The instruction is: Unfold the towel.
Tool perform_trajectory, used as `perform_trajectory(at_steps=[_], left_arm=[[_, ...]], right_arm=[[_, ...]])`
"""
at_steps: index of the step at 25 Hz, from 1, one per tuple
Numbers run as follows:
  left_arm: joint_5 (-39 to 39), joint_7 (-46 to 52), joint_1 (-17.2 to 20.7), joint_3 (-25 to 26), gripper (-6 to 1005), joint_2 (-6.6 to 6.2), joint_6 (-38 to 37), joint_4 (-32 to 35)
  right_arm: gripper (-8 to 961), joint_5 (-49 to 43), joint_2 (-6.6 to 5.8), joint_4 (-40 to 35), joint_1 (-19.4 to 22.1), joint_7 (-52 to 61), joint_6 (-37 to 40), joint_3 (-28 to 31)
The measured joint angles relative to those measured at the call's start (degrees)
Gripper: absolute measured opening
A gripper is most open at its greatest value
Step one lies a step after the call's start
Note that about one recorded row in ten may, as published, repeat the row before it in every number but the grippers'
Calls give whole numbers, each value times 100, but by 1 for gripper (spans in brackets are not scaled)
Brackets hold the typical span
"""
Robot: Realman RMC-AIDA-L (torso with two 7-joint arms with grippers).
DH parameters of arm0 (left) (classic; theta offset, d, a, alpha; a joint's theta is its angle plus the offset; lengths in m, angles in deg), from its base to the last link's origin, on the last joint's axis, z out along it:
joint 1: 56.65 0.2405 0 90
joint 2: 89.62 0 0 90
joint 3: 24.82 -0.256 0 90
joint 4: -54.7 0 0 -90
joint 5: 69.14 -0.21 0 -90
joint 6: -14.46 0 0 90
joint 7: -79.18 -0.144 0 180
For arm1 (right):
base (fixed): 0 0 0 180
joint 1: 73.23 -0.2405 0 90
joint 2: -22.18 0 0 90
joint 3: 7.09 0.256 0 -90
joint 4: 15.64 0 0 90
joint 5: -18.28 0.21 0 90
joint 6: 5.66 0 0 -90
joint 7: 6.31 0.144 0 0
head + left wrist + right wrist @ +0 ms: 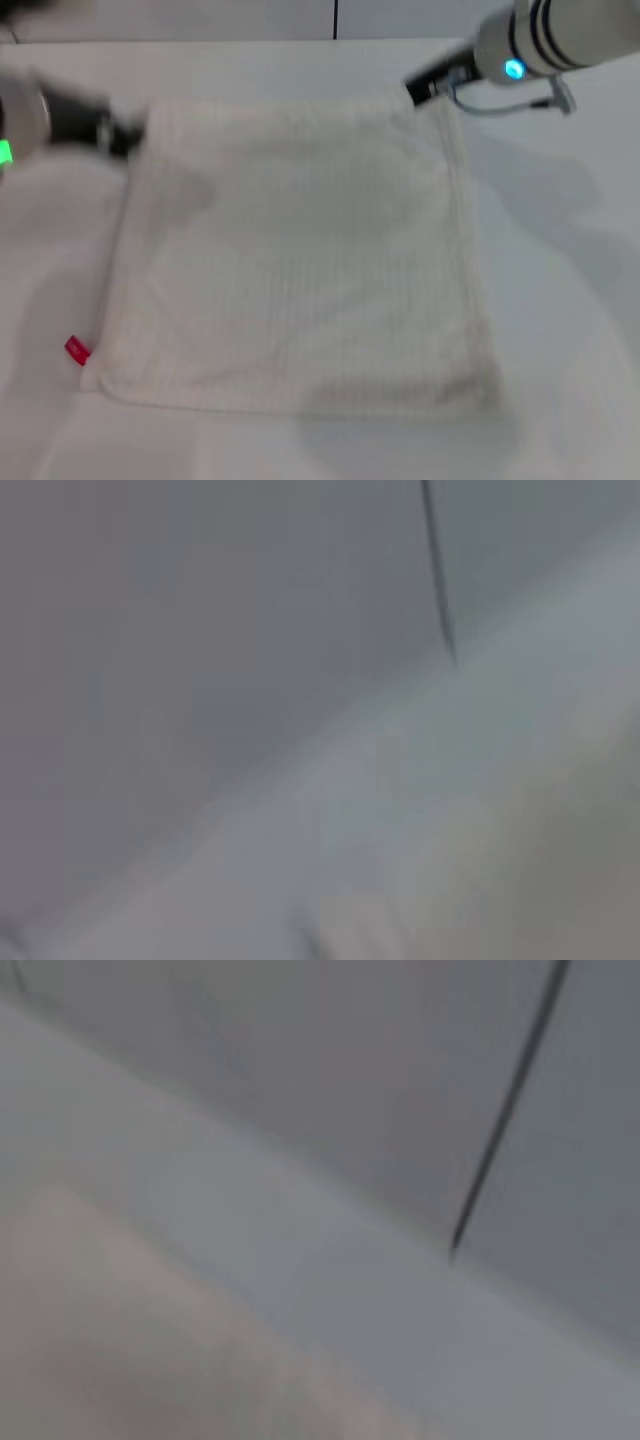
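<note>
White table (560, 330), towel (300, 260) spread flat, hands at far corners

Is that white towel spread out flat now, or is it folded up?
Spread out. The towel lies flat as one wide square on the table, red tag at a near corner.

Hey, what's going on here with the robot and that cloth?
The robot is spreading a towel on a white table. The left gripper is at the towel's far left corner and the right gripper at its far right corner. The towel lies nearly flat and open, its red tag at the near left corner.
</note>
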Motion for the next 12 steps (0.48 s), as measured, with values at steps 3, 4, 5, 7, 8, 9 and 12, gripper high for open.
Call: perform_trajectory(at_steps=[3,4,5,7,8,9,12], left_arm=[[0,-493,118,356,425,122,-1029,84],[17,-1190,761,574,428,304,-3680,263],[21,-1230,983,511,431,304,-4515,355],[24,-1247,1180,446,436,301,-5318,452],[42,-1211,1755,197,439,300,-7440,929],[54,-1194,1895,122,441,297,-7980,1124],[129,-1052,2238,-151,449,302,-10406,2186]], right_arm=[[-2,-37,-13,-1942,1384,-68,-1260,-844],[-2,-37,-13,-1942,1384,-68,-1260,-844],[-2,-46,-14,-2655,2263,-178,-2378,-1268],[-1,-45,-3,-2886,2775,-244,-3086,-1484],[-1,-48,17,-2949,3569,-345,-4598,-1922],[2,-48,17,-2949,3569,-345,-4598,-1922],[12,10,29,-2306,4355,-320,-7230,-2472]])
